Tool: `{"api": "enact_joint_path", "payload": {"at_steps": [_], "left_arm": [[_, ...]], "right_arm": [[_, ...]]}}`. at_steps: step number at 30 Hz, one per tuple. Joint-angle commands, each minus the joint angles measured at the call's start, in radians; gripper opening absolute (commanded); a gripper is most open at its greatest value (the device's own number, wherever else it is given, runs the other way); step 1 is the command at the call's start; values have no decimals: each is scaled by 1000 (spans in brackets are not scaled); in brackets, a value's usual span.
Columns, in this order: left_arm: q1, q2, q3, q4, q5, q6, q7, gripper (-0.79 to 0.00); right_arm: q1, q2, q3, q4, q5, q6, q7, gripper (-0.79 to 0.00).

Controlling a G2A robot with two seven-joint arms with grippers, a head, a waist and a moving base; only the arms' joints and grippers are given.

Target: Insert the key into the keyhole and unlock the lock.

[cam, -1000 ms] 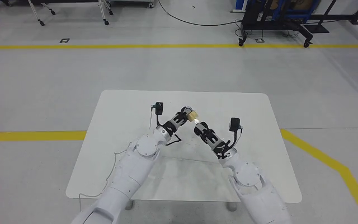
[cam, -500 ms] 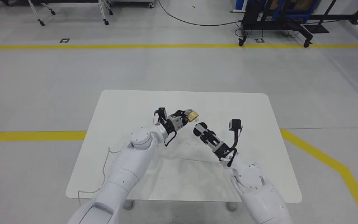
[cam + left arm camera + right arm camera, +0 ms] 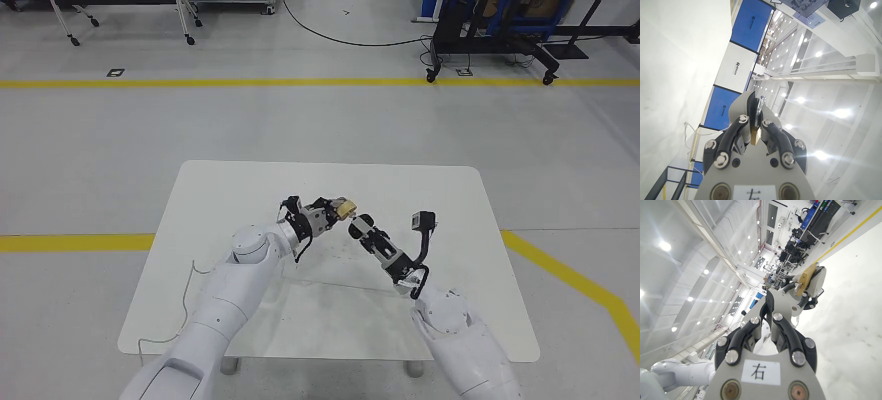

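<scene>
Well, in the top view my left gripper [image 3: 338,208] is clamped on the lock [image 3: 346,209], held over the table [image 3: 230,200] at about 12 o'clock from its middle. The lock is just a brass speck here, and I cannot make out its keyhole. My right gripper [image 3: 357,224] sits just beside the lock at 4 o'clock, too small to judge. The table is white, on a pale floor [image 3: 100,150] with a yellow line [image 3: 200,83] crossing at 12 o'clock.

In the left wrist view my fingers [image 3: 738,108] cover most of the lock [image 3: 755,136], leaving a brass edge and a silvery bit near the tips. Blue panels [image 3: 751,24] line the wall behind.

The right wrist view is plainest: a key [image 3: 797,289] stands in the end of the lock [image 3: 807,277]. My right pads [image 3: 769,306] are pressed together with nothing visible between them, near the key but apart from it. Workstations [image 3: 800,251] stand far off.
</scene>
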Motion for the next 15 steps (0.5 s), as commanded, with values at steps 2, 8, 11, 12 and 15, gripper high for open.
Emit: {"api": "enact_joint_path", "payload": {"at_steps": [2,8,11,12,15], "left_arm": [[-5,0,2,4,-3,12,-11,-785],[-8,0,3,10,-28,41,-49,-785],[-10,1,0,15,-50,61,-82,-785],[-11,1,-1,16,-50,59,-82,-785],[-13,3,1,16,-34,47,-78,-785]], "right_arm": [[4,3,13,17,34,-17,18,-785],[28,1,-8,47,28,-7,27,-785],[46,-2,-20,67,26,1,23,-785],[52,-2,-23,73,27,2,22,-785],[63,-4,-29,87,31,2,17,-785]]}}
